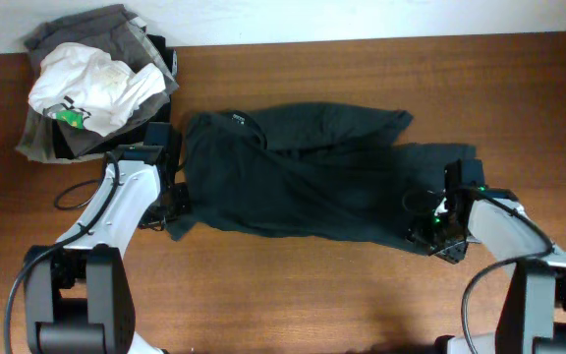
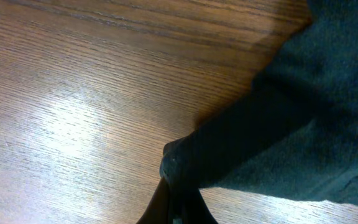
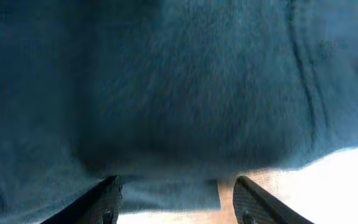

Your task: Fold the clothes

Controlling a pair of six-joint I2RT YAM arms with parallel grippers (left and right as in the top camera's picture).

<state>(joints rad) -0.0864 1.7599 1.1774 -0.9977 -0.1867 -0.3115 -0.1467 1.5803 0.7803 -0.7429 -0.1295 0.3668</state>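
The left gripper [image 2: 178, 190] stands with its jaws narrow, pinched on a bunched corner of the T-shirt [image 1: 303, 177]. The right gripper [image 3: 178, 186] stands wide, its fingers [image 3: 107, 200] well apart, with cloth lying just ahead of them and nothing held between.

The table [image 1: 362, 295] carries the dark T-shirt across its middle, the long side running between the left and right edges. The shirt is rumpled, with a loose fold thrown over along the far side. Each gripper sits at a near corner of the shirt, the left at the end toward the left edge and the right at the end toward the right edge.

This looks like the take-hold step before a first fold, with only one end secured. The next move calls for the right gripper to close on its corner. Both should then lift together and carry the near hem evenly toward the far edge, since thin fabric sags and slips.

A white garment [image 1: 91, 84] and grey garments [image 1: 82, 29] lie heaped at the far left corner, near the shirt's end.
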